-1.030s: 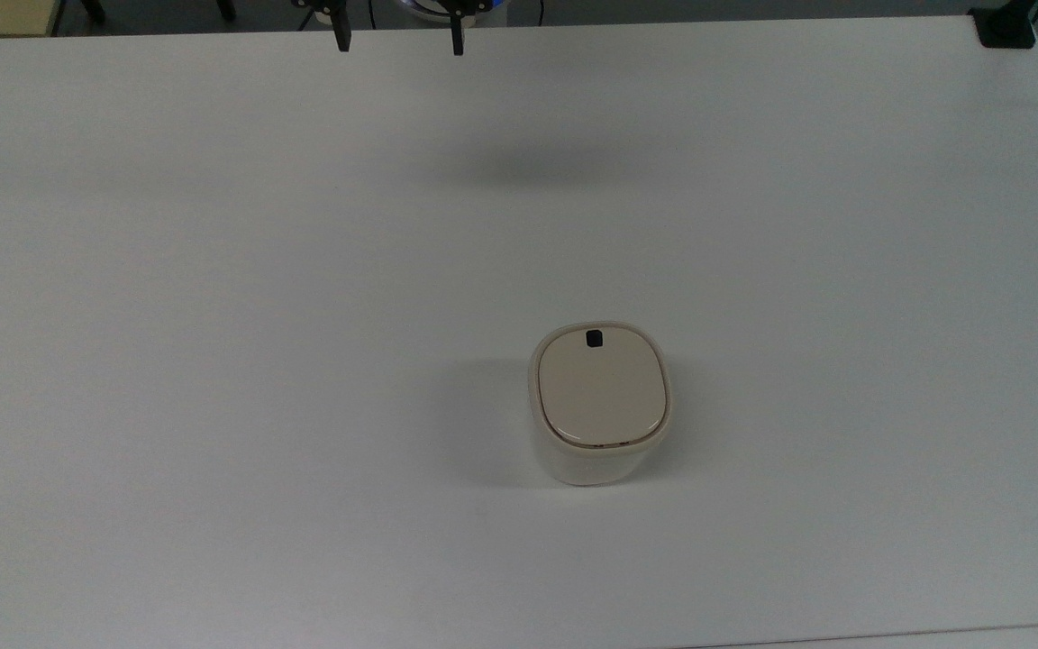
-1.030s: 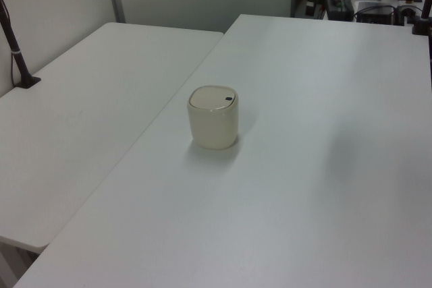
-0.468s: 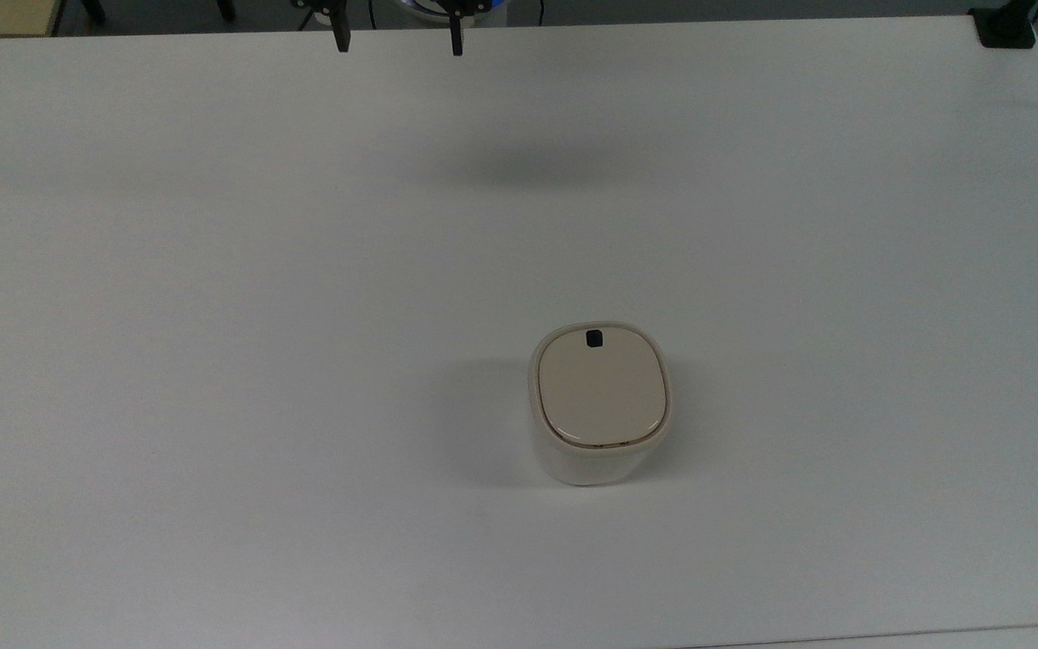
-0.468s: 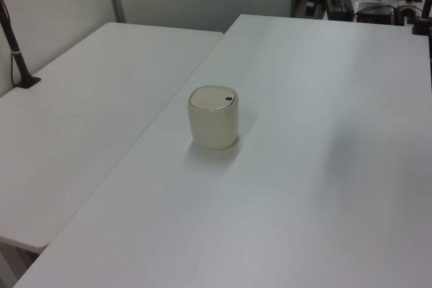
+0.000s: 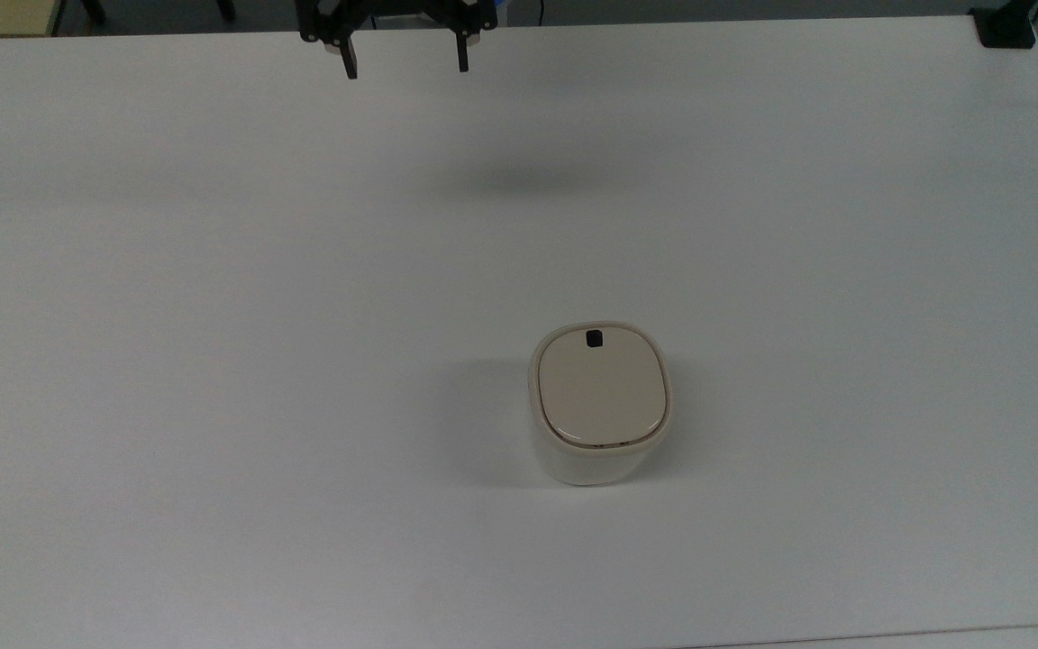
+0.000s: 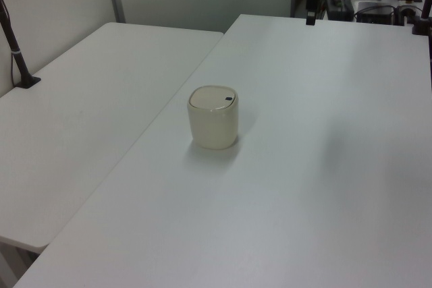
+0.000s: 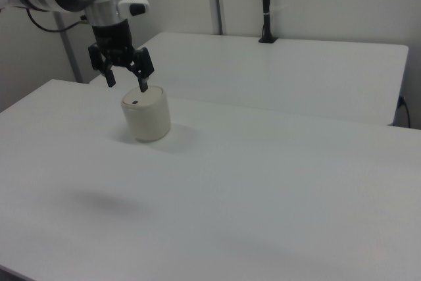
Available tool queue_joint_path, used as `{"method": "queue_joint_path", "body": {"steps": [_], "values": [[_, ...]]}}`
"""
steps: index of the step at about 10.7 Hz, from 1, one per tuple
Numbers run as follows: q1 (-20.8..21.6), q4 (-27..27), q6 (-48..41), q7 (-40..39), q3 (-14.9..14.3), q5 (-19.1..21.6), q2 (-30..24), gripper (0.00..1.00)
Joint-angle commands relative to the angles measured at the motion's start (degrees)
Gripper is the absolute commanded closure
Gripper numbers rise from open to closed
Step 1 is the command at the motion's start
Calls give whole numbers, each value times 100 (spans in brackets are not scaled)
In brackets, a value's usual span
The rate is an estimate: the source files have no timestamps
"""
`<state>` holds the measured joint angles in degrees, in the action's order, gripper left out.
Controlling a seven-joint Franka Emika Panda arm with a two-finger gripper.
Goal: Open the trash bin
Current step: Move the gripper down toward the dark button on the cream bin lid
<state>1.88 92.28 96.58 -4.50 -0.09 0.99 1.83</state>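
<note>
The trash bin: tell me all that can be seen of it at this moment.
The trash bin is a small cream-white container, plastic by its look, rounded-square in outline. Its flat beige lid is shut and lies level, with a tiny black square button near the edge toward the top view's top. The bin stands upright on the white table, alone, with nothing else touching it. The open gripper hangs far from it.

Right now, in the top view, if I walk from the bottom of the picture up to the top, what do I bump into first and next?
Trash bin → its tiny black button → bare white table → the open gripper at the far edge.
</note>
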Motion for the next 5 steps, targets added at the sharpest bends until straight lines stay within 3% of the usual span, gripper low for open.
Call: {"method": "queue_joint_path", "body": {"steps": [1,2,4,5], "values": [[67,-17,359,44,113,85,159,21],[76,-17,649,420,158,103,238,33],[102,-17,1360,1167,359,95,475,74],[120,-17,1677,1545,456,51,615,85]]}}
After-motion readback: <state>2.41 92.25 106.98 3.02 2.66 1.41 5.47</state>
